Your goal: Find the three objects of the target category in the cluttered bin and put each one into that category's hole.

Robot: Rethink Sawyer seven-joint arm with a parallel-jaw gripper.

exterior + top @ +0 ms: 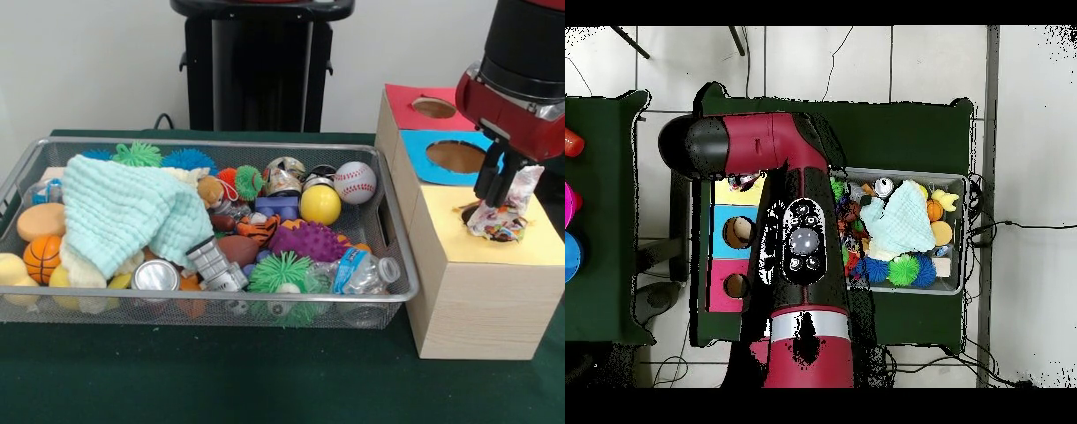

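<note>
Gripper (pixel 501 190) closed tight on a crinkly wrapper (pixel 503 215), right over the hole in the yellow box top (pixel 530 240), beside the full wire bin (pixel 388 265).

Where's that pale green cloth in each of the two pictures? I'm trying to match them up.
Front view: the pale green cloth lies on the toys in the left half of the wire bin.
Overhead view: the cloth sits in the middle of the bin, right of the arm.
Shared landmark: the box with coloured tops beside the bin.
</note>
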